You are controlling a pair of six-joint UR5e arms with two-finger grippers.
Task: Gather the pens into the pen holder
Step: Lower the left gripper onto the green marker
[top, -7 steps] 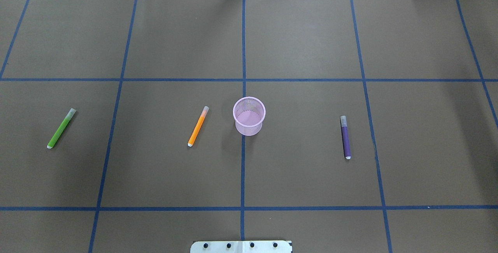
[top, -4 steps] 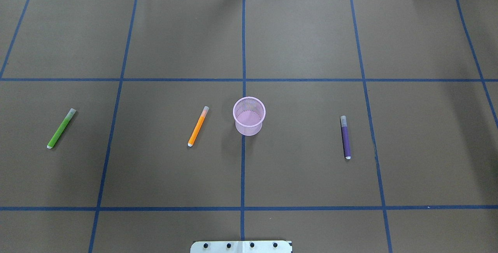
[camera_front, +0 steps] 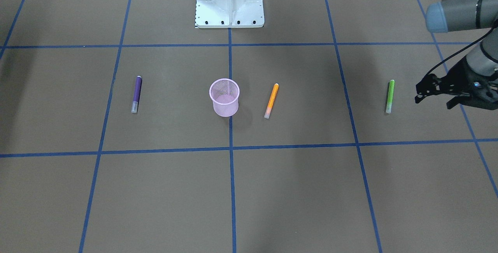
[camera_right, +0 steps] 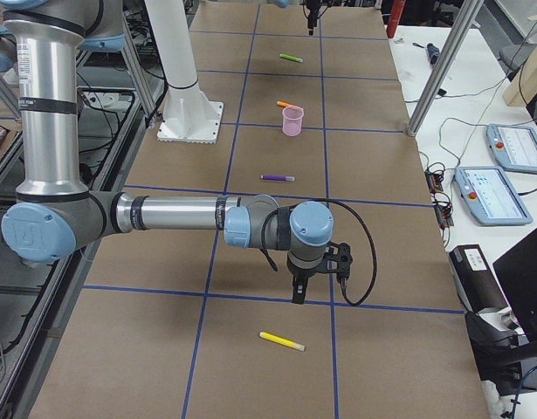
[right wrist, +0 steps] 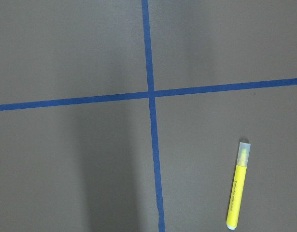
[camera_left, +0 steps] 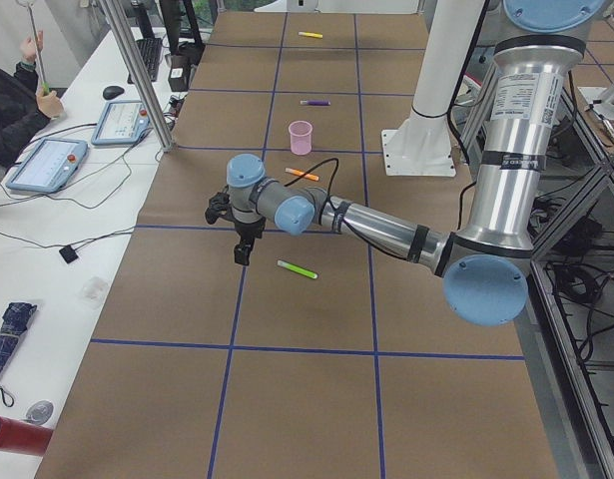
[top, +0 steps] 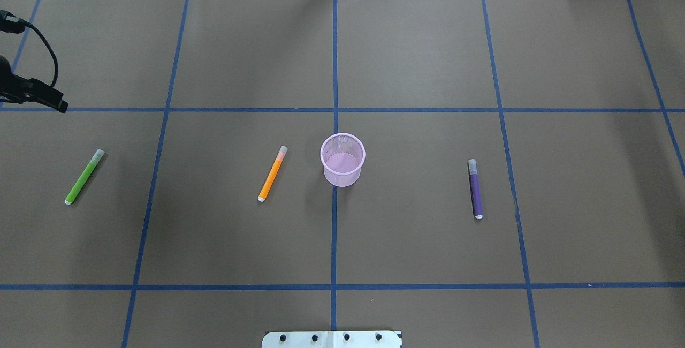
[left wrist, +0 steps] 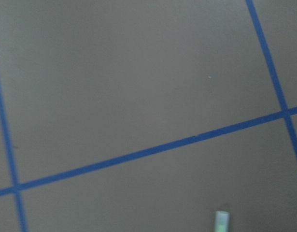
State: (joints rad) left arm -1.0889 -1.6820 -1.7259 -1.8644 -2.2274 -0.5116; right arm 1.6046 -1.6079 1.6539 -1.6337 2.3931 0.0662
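- Left tool (camera_front: 433,101): fingers spread wide, gripping nothing. It hangs above the counter (top: 417,48) near the green pen (top: 84,176), on that pen's outer side, with no contact.
- In the left wrist view you only get the green pen's pale cap end, at the bottom edge.
- Right tool (camera_right: 298,295): it shows only in the side camera, with its fingers spread wide. It points down over the counter, near the yellow pen (right wrist: 237,185) but apart from it.
- Pen holder (top: 343,159): upright, mid-counter, sitting on the centre tape line (top: 334,230).
- Orange pen (top: 272,174): flat on the counter, near the holder on the robot's left side, not touching.
- Purple pen (top: 475,189): flat, well apart from the holder on the robot's right side.
- All four pens lie on the counter, outside the holder.
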